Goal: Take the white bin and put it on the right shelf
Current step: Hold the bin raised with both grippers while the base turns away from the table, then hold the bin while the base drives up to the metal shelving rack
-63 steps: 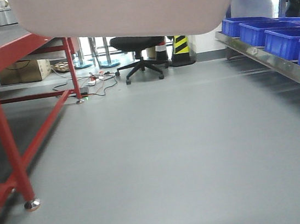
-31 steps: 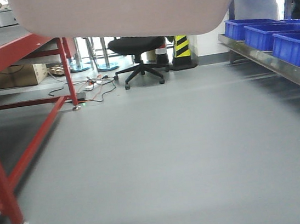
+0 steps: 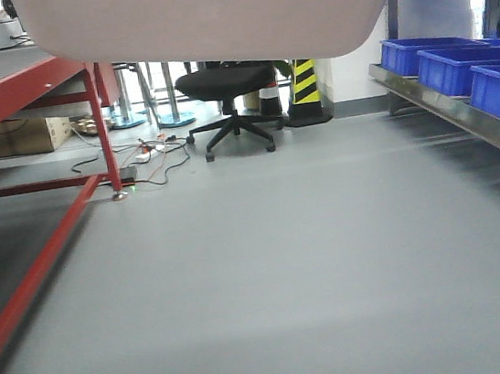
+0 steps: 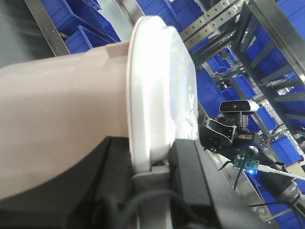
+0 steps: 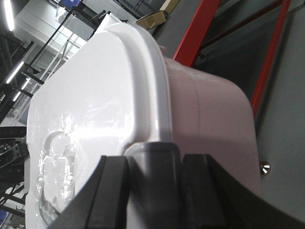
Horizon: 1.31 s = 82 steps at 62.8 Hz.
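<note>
- Bin position: white bin (image 3: 209, 17) hangs clear of the floor (image 3: 270, 267) between both arms, left of the right shelf (image 3: 461, 108) and well apart from it.
- Left gripper (image 4: 151, 168) is clenched on its lip at the end farther from the shelf; right gripper (image 5: 151, 160) clenches the shelf-side lip.
- Long axis runs claw to claw, pointing toward the shelf, so I judge the right arm leads; blue crates (image 3: 456, 68) occupy the shelf's lower tier.
</note>
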Each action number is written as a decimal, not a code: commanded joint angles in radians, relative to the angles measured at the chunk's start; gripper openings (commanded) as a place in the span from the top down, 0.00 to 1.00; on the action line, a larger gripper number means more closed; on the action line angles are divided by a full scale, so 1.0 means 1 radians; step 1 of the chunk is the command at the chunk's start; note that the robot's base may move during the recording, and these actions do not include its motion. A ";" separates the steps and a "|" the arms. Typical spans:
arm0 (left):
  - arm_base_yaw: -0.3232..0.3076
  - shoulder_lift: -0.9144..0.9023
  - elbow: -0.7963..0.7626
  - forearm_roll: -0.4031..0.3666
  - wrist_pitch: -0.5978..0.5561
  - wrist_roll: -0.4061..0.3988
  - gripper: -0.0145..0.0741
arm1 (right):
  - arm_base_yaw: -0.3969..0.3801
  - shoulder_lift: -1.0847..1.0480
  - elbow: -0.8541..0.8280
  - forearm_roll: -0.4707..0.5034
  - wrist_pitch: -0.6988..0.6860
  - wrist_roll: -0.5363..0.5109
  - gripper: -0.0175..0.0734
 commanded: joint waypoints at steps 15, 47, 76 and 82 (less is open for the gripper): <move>-0.021 -0.046 -0.034 -0.095 0.144 0.002 0.98 | 0.017 -0.058 -0.033 0.119 0.136 -0.017 0.65; -0.021 -0.046 -0.034 -0.095 0.144 0.002 0.98 | 0.017 -0.058 -0.033 0.119 0.134 -0.017 0.65; -0.021 -0.046 -0.034 -0.095 0.144 0.002 0.98 | 0.017 -0.058 -0.033 0.119 0.134 -0.017 0.65; -0.021 -0.046 -0.034 -0.095 0.144 0.002 0.98 | 0.017 -0.058 -0.033 0.119 0.134 -0.017 0.65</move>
